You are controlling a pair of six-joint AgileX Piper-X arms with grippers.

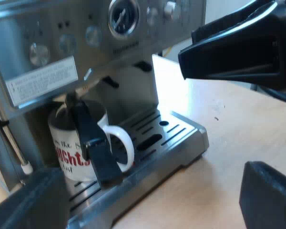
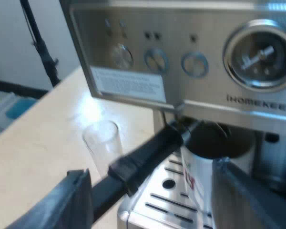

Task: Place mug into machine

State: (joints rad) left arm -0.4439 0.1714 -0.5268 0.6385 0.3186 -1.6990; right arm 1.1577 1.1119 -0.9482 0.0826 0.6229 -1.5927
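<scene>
The mug [image 2: 198,176] stood upright on the drip tray [image 2: 162,200], just ahead of the spread, empty fingers of my right gripper [image 2: 152,188] — seemingly the nearer arm — my left gripper [image 1: 152,200] likewise released.

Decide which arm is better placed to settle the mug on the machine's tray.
Right, probably. The right gripper has its open fingers just short of the mug, higher than the tray. The left gripper is open farther back, over the table.
</scene>
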